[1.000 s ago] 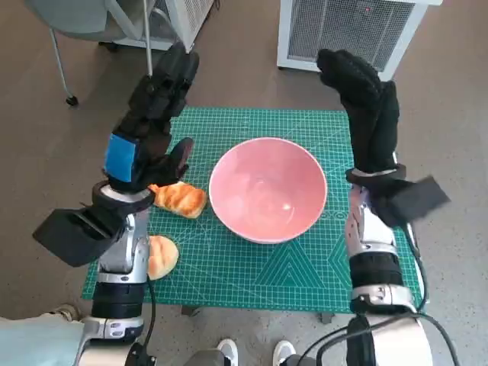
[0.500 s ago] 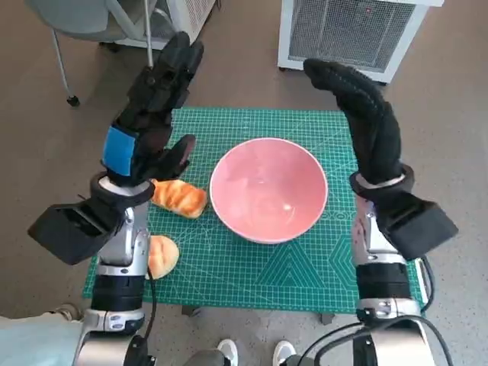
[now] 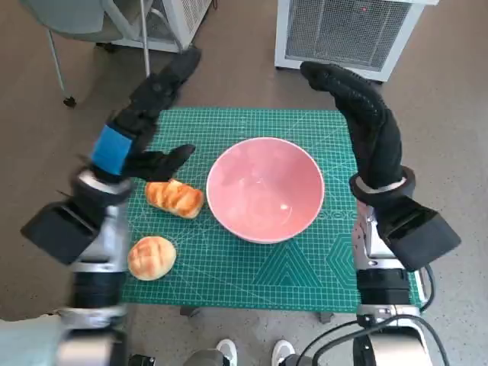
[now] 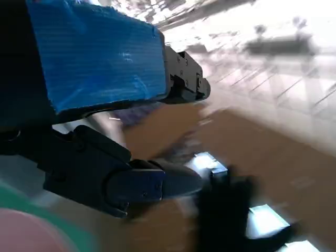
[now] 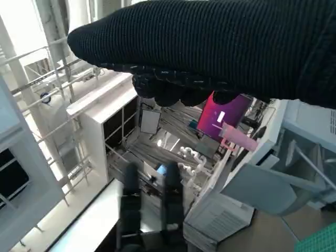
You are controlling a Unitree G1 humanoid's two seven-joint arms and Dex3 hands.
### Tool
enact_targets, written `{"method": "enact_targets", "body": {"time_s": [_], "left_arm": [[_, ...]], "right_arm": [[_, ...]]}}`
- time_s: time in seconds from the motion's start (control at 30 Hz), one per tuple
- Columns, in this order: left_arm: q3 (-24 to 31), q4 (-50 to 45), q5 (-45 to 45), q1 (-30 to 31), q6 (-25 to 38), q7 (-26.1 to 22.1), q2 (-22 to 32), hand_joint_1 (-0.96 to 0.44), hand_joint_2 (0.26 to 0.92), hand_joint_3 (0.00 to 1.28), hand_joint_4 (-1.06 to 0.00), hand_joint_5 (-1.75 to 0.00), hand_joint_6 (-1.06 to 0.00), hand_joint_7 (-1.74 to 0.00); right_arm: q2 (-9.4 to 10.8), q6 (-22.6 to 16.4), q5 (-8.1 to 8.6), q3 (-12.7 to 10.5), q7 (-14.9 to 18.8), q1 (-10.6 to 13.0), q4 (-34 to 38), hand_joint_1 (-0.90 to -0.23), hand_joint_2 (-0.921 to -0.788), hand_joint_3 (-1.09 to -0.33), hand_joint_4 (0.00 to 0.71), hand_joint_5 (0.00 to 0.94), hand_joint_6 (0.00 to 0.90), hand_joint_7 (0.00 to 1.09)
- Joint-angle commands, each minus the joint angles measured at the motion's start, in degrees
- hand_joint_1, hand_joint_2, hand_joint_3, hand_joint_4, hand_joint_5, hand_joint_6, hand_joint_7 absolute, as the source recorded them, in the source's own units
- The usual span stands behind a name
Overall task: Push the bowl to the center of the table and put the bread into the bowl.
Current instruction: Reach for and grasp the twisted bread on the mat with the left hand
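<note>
The pink bowl [image 3: 264, 189] sits between both hands, mid-mat, empty. A ridged bread [image 3: 175, 197] lies just below the left hand [image 3: 139, 128]; a round bread [image 3: 152, 257] lies nearer the robot. Both the left and the gloved right hand [image 3: 357, 114] hover raised, fingers extended, holding nothing.

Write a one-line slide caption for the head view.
Pink bowl sits mid-mat, two bread rolls beside it; left robot hand and right robot hand raised, holding nothing.
</note>
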Motion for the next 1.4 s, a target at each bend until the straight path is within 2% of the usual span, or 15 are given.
{"method": "enact_targets", "body": {"time_s": [0.03, 0.1, 0.17, 0.3, 0.57, 0.63, 0.73, 0.9, 1.1, 1.4], "left_arm": [[-0.6, -0.2, 6.9, -0.3, 4.8, -1.2, 8.4, -0.64, 0.921, 0.31, -0.15, 0.0, -0.2, 0.0], [-1.4, 0.2, 8.9, -0.4, 6.8, -1.9, 10.8, -0.64, 0.921, 0.28, -0.15, 0.0, -0.19, 0.0], [-2.5, 1.1, 11.7, -0.5, 9.1, -2.6, 13.7, -0.61, 0.921, 0.17, -0.14, 0.0, -0.18, 0.0], [-4.0, 2.2, 14.9, -0.5, 10.5, -2.1, 15.8, -0.59, 0.913, 0.06, -0.15, 0.0, -0.19, -0.01], [-8.6, 5.7, 19.8, 0.0, 12.5, -3.8, 18.5, -0.53, 0.824, 0.0, -0.17, -0.01, -0.23, -0.02], [-9.5, 5.7, 20.4, 0.2, 13.5, -4.8, 18.9, -0.47, 0.797, 0.0, -0.17, -0.01, -0.24, -0.03], [-10.9, 4.4, 21.3, 0.6, 16.3, -6.9, 19.3, -0.26, 0.755, 0.01, -0.16, 0.0, -0.24, -0.02], [-13.1, 0.8, 23.4, 1.6, 21.9, -10.2, 19.7, -0.06, 0.738, 0.01, -0.14, 0.0, -0.23, -0.01], [-15.0, -1.3, 25.0, 2.1, 25.1, -12.1, 19.4, -0.03, 0.736, 0.01, -0.14, 0.0, -0.23, -0.01], [-18.0, 0.0, 26.6, 2.2, 23.4, -11.4, 18.4, -0.13, 0.74, 0.01, -0.15, 0.0, -0.23, -0.01]], "right_arm": [[0.2, 0.8, 0.86, 0.4, 0.0, 1.7, -0.7, -0.705, -0.921, -0.777, 0.257, 0.007, 0.037, 0.64], [0.1, 0.7, 0.83, 0.4, 0.0, 1.8, -0.8, -0.703, -0.921, -0.779, 0.257, 0.006, 0.035, 0.64], [0.0, 0.5, 0.79, 0.3, 0.0, 1.8, -0.8, -0.705, -0.921, -0.782, 0.256, 0.006, 0.032, 0.64], [0.0, 0.5, 0.83, 0.3, 0.0, 1.9, -0.9, -0.706, -0.921, -0.787, 0.255, 0.004, 0.017, 0.67], [0.1, 0.6, 1.22, -0.1, -0.2, 1.7, 0.1, -0.713, -0.921, -0.789, 0.253, 0.003, 0.002, 0.69], [0.2, 0.8, 1.21, -0.1, -0.3, 1.7, 0.0, -0.714, -0.921, -0.789, 0.253, 0.003, 0.001, 0.69], [0.3, 1.0, 0.99, -0.1, -0.6, 1.8, -0.3, -0.714, -0.921, -0.788, 0.254, 0.003, 0.0, 0.7], [0.3, 1.2, 0.58, 0.0, -1.2, 2.1, -0.8, -0.72, -0.921, -0.788, 0.253, 0.002, -0.001, 0.7], [0.2, 1.6, 0.28, 0.0, -1.8, 2.4, -1.4, -0.724, -0.921, -0.792, 0.253, 0.003, -0.001, 0.69], [0.1, 1.9, 0.32, 0.1, -2.0, 2.5, -1.3, -0.72, -0.921, -0.795, 0.252, 0.002, -0.001, 0.69]]}}
